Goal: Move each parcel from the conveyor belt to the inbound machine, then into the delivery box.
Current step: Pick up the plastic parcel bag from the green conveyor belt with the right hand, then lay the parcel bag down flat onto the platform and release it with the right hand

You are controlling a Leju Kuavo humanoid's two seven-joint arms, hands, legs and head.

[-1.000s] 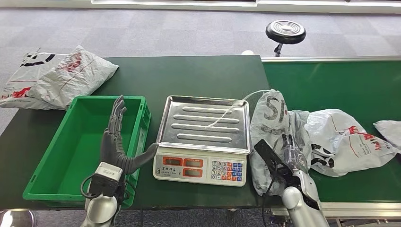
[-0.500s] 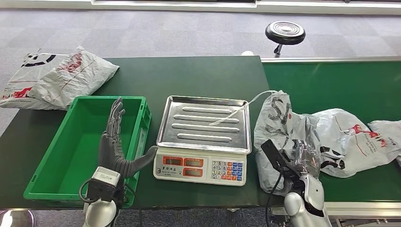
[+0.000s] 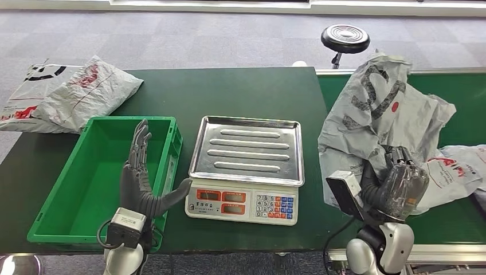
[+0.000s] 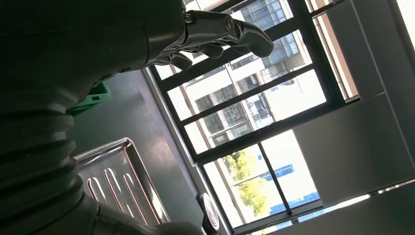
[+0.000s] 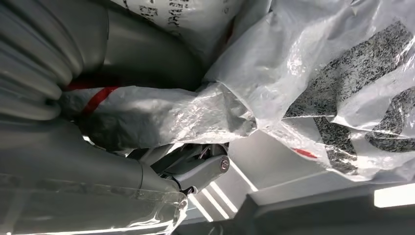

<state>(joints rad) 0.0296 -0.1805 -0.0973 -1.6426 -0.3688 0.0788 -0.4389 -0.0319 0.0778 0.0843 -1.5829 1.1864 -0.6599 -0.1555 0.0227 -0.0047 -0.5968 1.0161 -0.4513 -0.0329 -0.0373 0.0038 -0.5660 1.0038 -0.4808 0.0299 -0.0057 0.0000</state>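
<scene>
**Operator:** Fingers (image 3: 399,156) of my right hand (image 3: 395,177) are closed into the grey parcel (image 3: 378,109). From the head view I have it lifted clear of the conveyor belt (image 3: 453,97), hanging crumpled and well above the belt, just to the right of the scale (image 3: 246,166).

**Supervisor:** So how far along are you?

**Operator:** Early, I judge. The scale's steel tray (image 3: 247,150) is bare, so this parcel has not been weighed yet. The green box (image 3: 91,172), left of the scale, has nothing in it that I can see. A second parcel (image 3: 458,172) lies on the belt behind my right hand, farther from the scale. Two more bags (image 3: 69,94) sit on the bench (image 3: 229,91), beyond the box; I can't tell whether they count as done.

**Supervisor:** And the left side?

**Operator:** My left hand (image 3: 137,177) is up beside the scale's left edge, over the box's near corner, fingers spread and straight, thumb pointing toward the scale, holding nothing.

**Supervisor:** Left wrist view?

**Operator:** It agrees: dark fingers (image 4: 220,29) loosely extended with nothing between them, the ribbed tray (image 4: 122,186) below, windows beyond.

**Supervisor:** Right wrist view?

**Operator:** Parcel film (image 5: 274,83) is bunched tight against my hand (image 5: 98,83), so the hold looks firm, though the plastic hides most of the fingers. Next I must carry it left and lower it onto the tray.
</scene>
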